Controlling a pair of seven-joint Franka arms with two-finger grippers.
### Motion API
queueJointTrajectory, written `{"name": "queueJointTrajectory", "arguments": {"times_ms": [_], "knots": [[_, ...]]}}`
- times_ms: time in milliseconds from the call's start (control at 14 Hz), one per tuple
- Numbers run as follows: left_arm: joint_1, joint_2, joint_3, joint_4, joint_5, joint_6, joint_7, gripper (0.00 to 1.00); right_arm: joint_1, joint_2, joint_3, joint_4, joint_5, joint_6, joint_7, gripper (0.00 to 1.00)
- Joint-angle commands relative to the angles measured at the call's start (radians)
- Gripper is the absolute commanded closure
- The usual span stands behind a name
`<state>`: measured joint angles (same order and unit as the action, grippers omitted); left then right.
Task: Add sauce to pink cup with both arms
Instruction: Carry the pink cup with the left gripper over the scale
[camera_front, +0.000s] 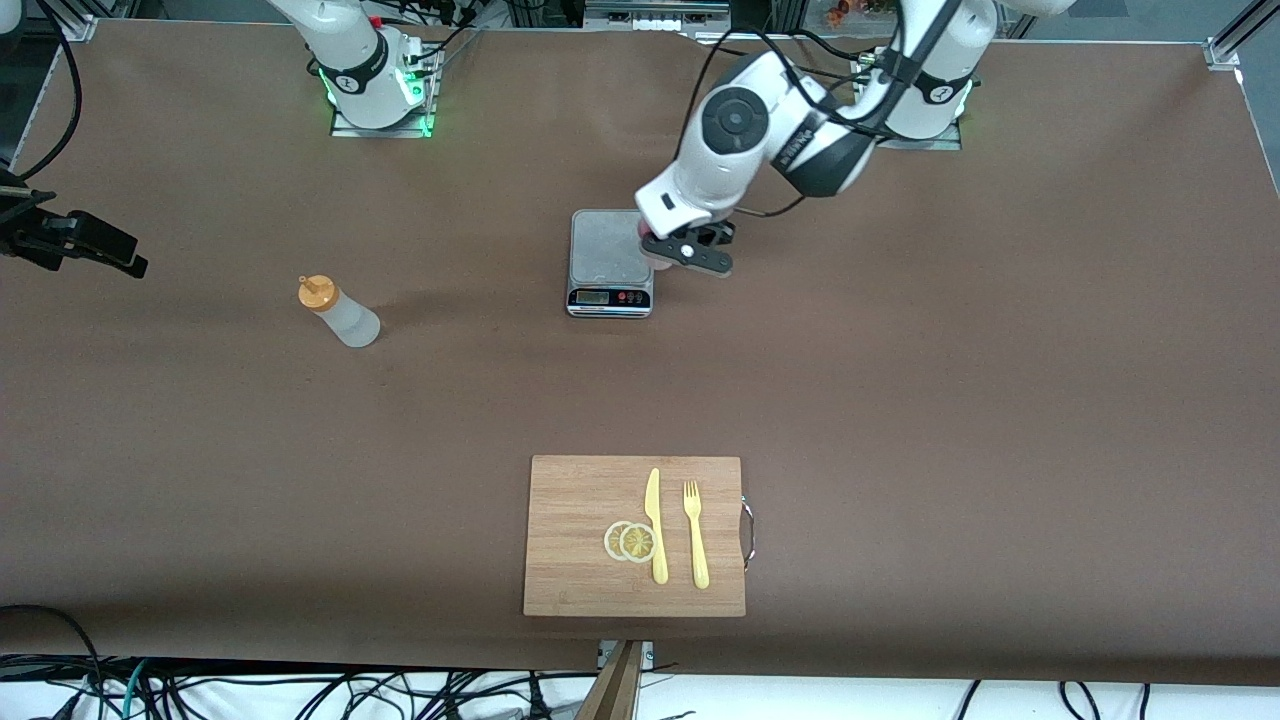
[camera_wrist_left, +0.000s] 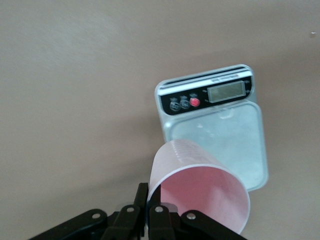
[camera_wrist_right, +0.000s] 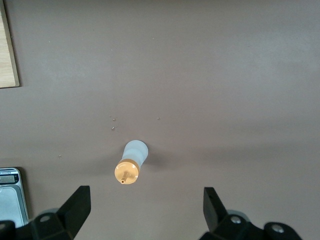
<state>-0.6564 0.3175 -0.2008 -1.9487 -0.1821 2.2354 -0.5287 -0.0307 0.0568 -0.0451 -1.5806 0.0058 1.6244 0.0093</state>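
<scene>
The sauce bottle (camera_front: 342, 313), whitish with an orange nozzle cap, stands on the table toward the right arm's end; it also shows in the right wrist view (camera_wrist_right: 132, 160). My right gripper (camera_front: 95, 250) is open and empty in the air; in its wrist view (camera_wrist_right: 145, 200) the bottle stands on the table below, outside the gap between the fingers. My left gripper (camera_front: 690, 250) is shut on the rim of the pink cup (camera_wrist_left: 200, 195) and holds it over the edge of the scale (camera_wrist_left: 225, 135). In the front view the cup (camera_front: 657, 262) is mostly hidden by the hand.
A kitchen scale (camera_front: 605, 245) sits mid-table. A wooden cutting board (camera_front: 580, 500) nearer the front camera carries a yellow knife (camera_front: 655, 525), a fork (camera_front: 695, 535) and lemon slices (camera_front: 630, 541). Brown cloth covers the table.
</scene>
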Motion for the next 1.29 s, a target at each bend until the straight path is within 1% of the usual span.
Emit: {"name": "queueJointTrajectory", "arguments": {"times_ms": [0, 287, 716, 1003, 1075, 1146, 1218], "knots": [[-0.063, 0.064, 0.017, 0.071, -0.022, 0.01, -0.066, 1.0, -0.003, -0.003, -0.001, -0.002, 0.016, 0.003, 0.008, 0.0], [-0.109, 0.118, 0.018, 0.12, -0.016, 0.01, -0.132, 1.0, -0.003, -0.002, -0.002, -0.004, 0.016, 0.011, 0.008, 0.0], [-0.118, 0.152, 0.024, 0.12, -0.01, 0.052, -0.134, 1.0, -0.003, 0.017, -0.001, -0.004, 0.017, 0.026, 0.006, 0.0], [-0.118, 0.175, 0.029, 0.122, -0.008, 0.053, -0.132, 1.0, 0.003, 0.07, 0.005, -0.007, 0.019, 0.026, 0.004, 0.0], [-0.118, 0.178, 0.029, 0.123, -0.01, 0.055, -0.132, 0.92, 0.003, 0.08, 0.005, -0.01, 0.019, 0.026, -0.006, 0.0], [-0.118, 0.18, 0.029, 0.135, -0.011, 0.053, -0.134, 0.69, 0.002, 0.09, 0.007, -0.018, 0.02, 0.029, -0.05, 0.0], [-0.118, 0.177, 0.031, 0.142, -0.01, 0.052, -0.134, 0.34, -0.001, 0.107, 0.007, -0.019, 0.035, 0.026, -0.159, 0.0]]}}
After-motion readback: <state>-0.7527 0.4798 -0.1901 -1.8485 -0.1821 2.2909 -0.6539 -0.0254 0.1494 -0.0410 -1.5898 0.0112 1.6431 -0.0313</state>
